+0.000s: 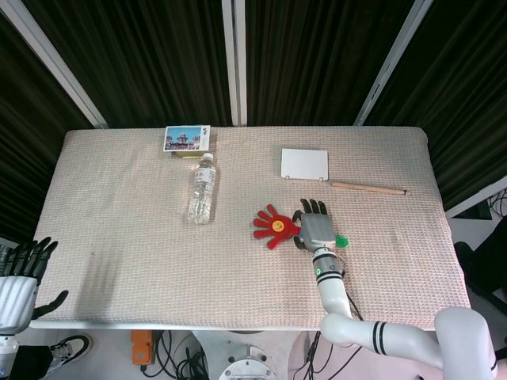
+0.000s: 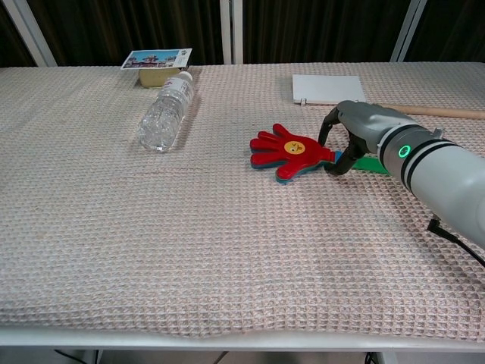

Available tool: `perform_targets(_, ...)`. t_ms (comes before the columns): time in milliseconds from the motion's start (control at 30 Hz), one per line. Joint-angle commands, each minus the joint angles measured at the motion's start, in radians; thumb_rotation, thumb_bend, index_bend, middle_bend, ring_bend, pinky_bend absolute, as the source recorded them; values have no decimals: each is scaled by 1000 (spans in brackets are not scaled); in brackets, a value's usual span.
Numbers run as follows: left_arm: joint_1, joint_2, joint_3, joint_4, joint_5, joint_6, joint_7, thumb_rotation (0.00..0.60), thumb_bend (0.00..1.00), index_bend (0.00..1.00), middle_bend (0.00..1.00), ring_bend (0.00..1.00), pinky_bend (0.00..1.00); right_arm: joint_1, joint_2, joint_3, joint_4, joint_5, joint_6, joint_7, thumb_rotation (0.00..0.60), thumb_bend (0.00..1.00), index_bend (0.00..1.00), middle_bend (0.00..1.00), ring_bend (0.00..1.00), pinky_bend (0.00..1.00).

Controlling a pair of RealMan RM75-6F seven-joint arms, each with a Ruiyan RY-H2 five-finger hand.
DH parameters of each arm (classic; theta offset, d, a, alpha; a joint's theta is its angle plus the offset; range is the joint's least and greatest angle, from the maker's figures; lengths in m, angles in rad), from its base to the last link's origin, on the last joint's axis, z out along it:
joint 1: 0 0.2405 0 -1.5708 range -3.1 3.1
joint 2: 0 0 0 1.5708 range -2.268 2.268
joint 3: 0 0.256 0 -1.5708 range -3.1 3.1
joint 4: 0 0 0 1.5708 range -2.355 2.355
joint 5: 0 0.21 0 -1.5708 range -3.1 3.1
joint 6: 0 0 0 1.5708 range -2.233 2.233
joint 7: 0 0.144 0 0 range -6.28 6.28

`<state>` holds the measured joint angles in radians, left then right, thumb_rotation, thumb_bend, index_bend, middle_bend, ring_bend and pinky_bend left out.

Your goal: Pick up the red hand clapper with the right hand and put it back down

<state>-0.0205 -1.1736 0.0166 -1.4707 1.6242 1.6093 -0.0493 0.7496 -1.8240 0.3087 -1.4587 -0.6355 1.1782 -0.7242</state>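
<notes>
The red hand clapper [image 1: 275,226] [image 2: 292,149] lies flat on the woven tablecloth, right of the table's middle, with its green handle [image 2: 371,163] pointing right. My right hand [image 1: 315,228] [image 2: 356,125] arches over the handle just behind the red palm. Its fingers curve down on the far side and the thumb reaches the cloth on the near side, straddling the handle without plainly closing on it. The hand hides most of the handle in the head view. My left hand [image 1: 20,281] hangs off the table's front left corner with its fingers apart, holding nothing.
A clear water bottle [image 1: 201,190] [image 2: 165,110] lies left of the clapper. A picture box [image 1: 187,139] sits at the back edge. A white pad [image 1: 304,164] and a wooden stick [image 1: 368,188] lie behind the right hand.
</notes>
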Motion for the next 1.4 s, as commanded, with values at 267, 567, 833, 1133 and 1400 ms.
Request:
perform_targets(267,2,-2,-1,13,-6,-2,-15,600,181,38,0,0,0,11,-9,4,31,12,-9,0,600,282,441,107,0,0)
perform_targets(567,1,-1,-3,15,-7,-4,-18,600,180,38,0,0,0,15,-22,3,53,-16,-6,25,600,297,512,158,0,0)
perform_targets(833,1,-2,-2,14,-7,-6,-18,600,181,38,0,0,0,4,-33,6,82,-59,19,64,600,337,705,325,41,15)
perform_targets(1133,1,-4,-3,16,-8,-8,-20,600,180,38,0,0,0,-30,-47,-1,119,-169,22,207,600,439,842,493,255,331)
perform_targets(1400,4,-6,-5,20,-6,1,-23,600,181,38,0,0,0,-63,-46,5,152,-269,6,373,600,477,849,573,483,608)
